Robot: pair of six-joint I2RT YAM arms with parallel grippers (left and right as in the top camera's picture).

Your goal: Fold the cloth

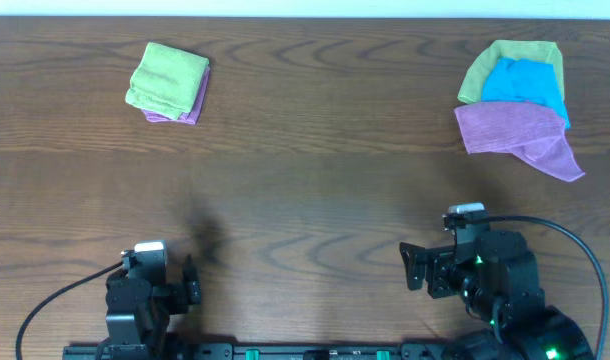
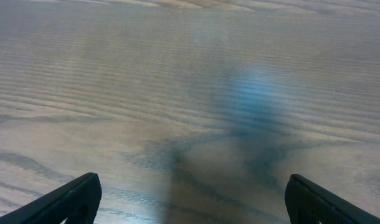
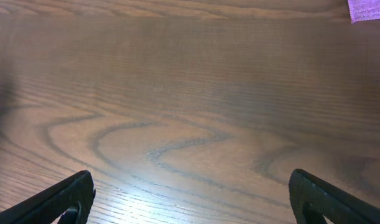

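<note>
Overhead, the cloth (image 1: pixel 168 75) lies near the far left corner of the table (image 1: pixel 305 200), folded into a small lime-green square that sits on top of a small purple cloth (image 1: pixel 190 110), whose edge shows along its right and near sides. Near the far right corner is a loose pile: a second green cloth (image 1: pixel 485 65) at the back, a blue cloth (image 1: pixel 525 85) lying over it, and a larger purple cloth (image 1: pixel 515 130) spread in front, with one corner trailing toward the right edge. Both arms are at the near edge, well apart from either pile. The left pincer (image 1: pixel 192 280) is by the near left corner and holds nothing; in the left wrist view its pincer (image 2: pixel 193 186) stands wide, the two dark fingertips (image 2: pixel 78 196) at the bottom corners with only wood grain and a blurred bluish sheen (image 2: pixel 258 102) between them. The right pincer (image 1: pixel 415 268) is toward the near right corner, also wide and empty; in the right wrist view its pincer (image 3: pixel 190 186) frames bare table, and a scrap of the larger purple cloth (image 3: pixel 367 9) shows at the top right. A black cable (image 1: pixel 575 240) loops behind the right arm
</note>
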